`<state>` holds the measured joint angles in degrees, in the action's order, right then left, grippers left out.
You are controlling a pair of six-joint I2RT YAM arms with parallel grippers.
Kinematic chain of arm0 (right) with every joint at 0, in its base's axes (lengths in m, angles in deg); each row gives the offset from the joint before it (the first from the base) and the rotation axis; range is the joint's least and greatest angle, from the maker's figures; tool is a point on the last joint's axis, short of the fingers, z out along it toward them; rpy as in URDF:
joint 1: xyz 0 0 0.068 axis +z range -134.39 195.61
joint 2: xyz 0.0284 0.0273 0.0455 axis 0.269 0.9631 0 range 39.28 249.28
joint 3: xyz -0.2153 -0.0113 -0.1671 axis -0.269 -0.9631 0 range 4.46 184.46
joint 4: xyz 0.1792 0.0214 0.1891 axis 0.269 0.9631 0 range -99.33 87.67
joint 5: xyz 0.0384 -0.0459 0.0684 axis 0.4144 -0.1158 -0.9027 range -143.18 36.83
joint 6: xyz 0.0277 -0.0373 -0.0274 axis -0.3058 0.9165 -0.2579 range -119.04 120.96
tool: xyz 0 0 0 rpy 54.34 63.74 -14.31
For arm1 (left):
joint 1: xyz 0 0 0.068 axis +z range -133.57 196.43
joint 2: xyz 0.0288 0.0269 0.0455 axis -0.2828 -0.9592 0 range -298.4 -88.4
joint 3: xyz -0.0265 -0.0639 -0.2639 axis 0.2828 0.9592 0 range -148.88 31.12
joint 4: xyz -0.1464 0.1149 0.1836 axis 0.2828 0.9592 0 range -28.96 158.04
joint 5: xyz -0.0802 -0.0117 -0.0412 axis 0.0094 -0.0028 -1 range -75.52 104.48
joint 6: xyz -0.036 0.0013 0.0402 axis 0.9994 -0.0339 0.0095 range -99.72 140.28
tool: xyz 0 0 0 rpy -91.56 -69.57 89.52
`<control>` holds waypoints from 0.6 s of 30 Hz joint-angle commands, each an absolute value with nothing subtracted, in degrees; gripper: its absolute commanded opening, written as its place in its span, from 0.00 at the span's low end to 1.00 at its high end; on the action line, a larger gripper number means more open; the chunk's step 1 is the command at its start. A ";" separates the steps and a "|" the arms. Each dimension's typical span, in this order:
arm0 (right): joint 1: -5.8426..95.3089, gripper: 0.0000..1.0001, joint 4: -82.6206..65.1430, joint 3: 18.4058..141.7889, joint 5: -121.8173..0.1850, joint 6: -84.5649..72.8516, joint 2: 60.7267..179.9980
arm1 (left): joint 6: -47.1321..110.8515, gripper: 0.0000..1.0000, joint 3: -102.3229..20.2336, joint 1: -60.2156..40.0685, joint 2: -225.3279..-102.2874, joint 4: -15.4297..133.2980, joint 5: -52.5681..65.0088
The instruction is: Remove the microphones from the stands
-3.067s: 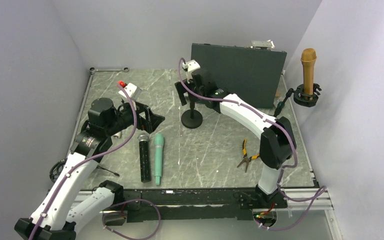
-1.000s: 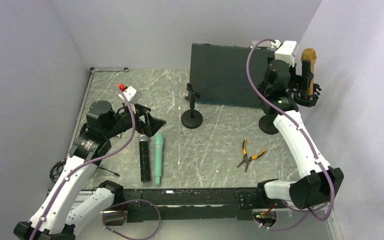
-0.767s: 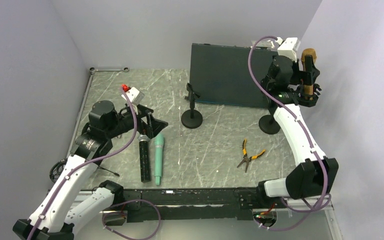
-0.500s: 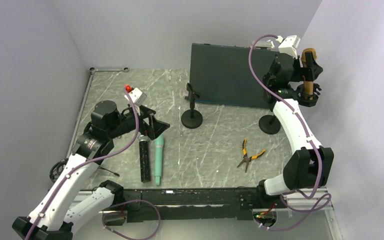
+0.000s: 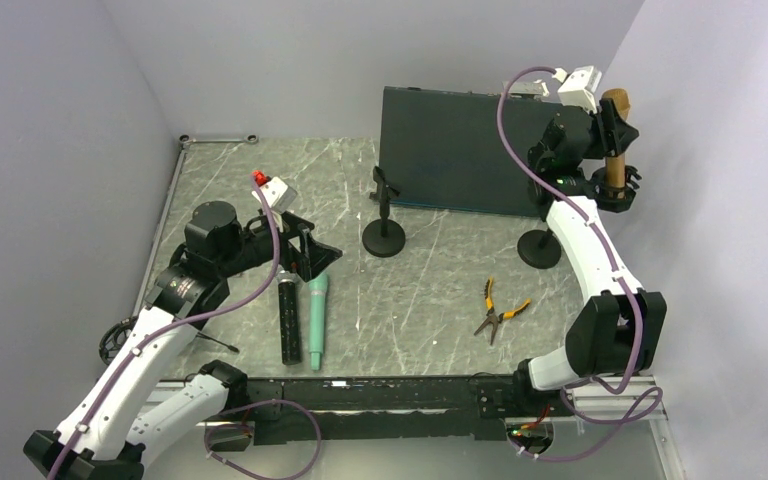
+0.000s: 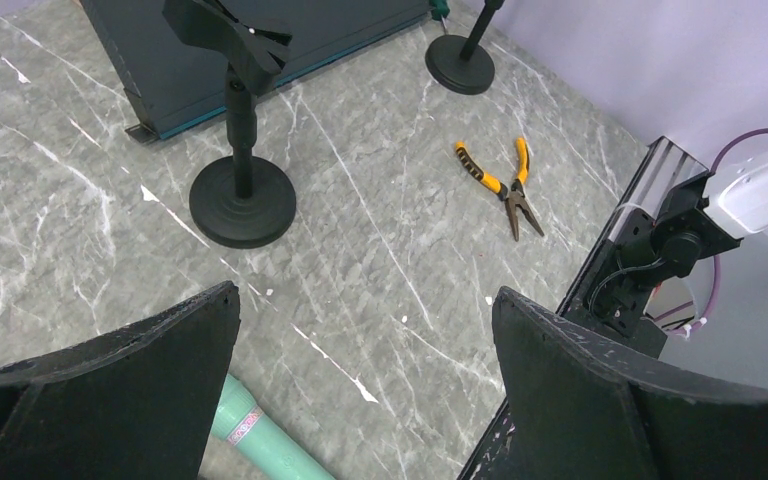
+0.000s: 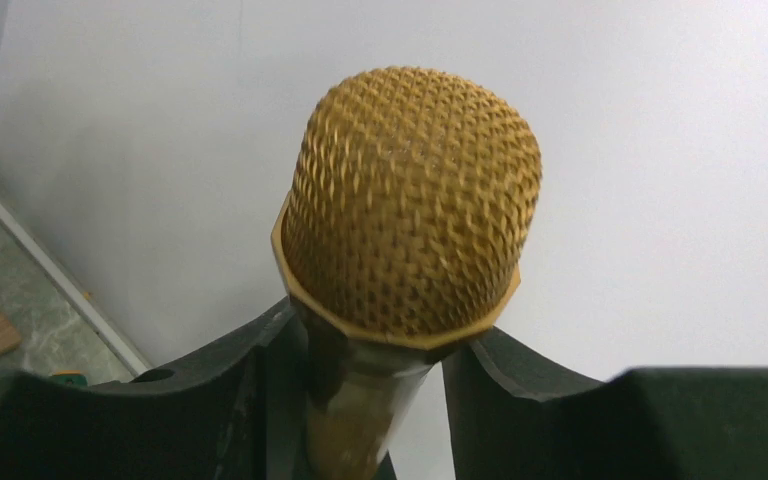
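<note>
R hand [image 7: 370,350] on gold mic [image 7: 410,200]

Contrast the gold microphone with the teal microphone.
The gold microphone stands upright in its stand clip; the teal microphone lies flat on the table. The right gripper is closing its jaws on the gold microphone; the teal microphone is not held. Both are handheld microphones.
</note>
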<state>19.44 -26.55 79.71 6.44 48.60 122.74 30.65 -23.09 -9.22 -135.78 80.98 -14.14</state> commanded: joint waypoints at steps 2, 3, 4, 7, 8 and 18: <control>19.72 0.44 -29.88 82.87 5.17 50.86 121.92 | 30.58 0.99 -23.19 -9.44 -135.88 79.36 -14.44; 20.02 0.42 -30.30 82.94 5.06 51.49 121.81 | 30.64 0.99 -23.13 -9.49 -136.01 79.25 -14.52; 20.42 0.41 -30.91 83.12 5.02 52.37 121.77 | 30.65 0.99 -23.11 -9.48 -136.11 79.28 -14.65; 22.52 0.37 -34.10 83.92 5.53 56.56 122.25 | 30.71 0.99 -23.10 -9.50 -136.19 79.23 -14.52; 23.15 0.36 -35.44 84.22 5.73 58.15 122.27 | 30.58 0.99 -23.10 -9.48 -136.21 79.31 -14.26; 27.86 0.28 -39.32 90.22 4.91 64.67 122.88 | 30.35 0.99 -23.10 -9.48 -136.38 79.42 -13.64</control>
<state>26.79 -35.29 85.43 5.46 61.58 122.87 30.59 -23.09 -9.29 -136.26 81.00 -13.90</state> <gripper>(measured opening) 0.417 0.994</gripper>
